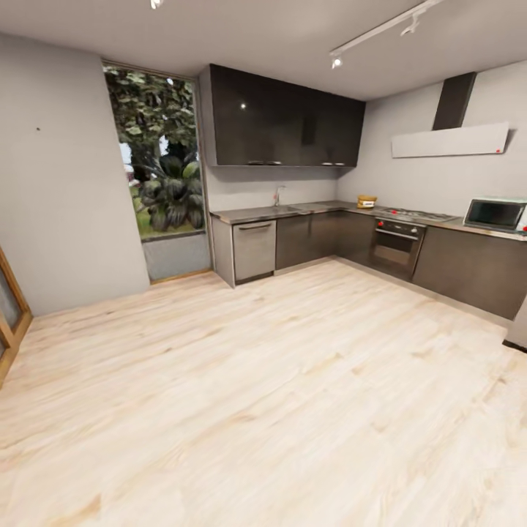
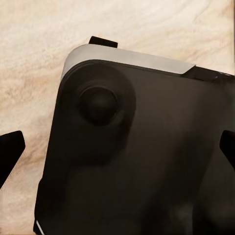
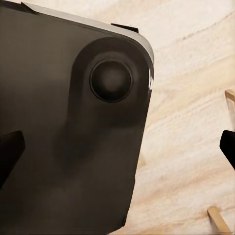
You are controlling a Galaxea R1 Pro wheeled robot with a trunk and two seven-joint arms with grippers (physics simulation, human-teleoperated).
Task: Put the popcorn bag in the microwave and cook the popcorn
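Note:
Across the room, the small mustard-tan popcorn bag (image 1: 367, 201) stands on the silver-grey countertop (image 1: 322, 207), just left of the gas hob. The pale mint microwave (image 1: 496, 214) with its dark glass door sits on the same countertop at the far right. The popcorn itself is too small to make out from here. My left gripper (image 2: 117, 149) is open, its dark fingertips (image 2: 11, 152) spread wide above my own black base. My right gripper (image 3: 117, 149) is open too, fingertips (image 3: 10, 151) wide apart over the base and the wood floor.
Pale wood floor (image 1: 263, 395) stretches between me and the dark cabinets (image 1: 315, 238). A built-in oven (image 1: 397, 245) sits under the hob (image 1: 413, 214). A tall window (image 1: 157, 168) is at the back left and a wooden frame (image 1: 9, 322) at the far left edge.

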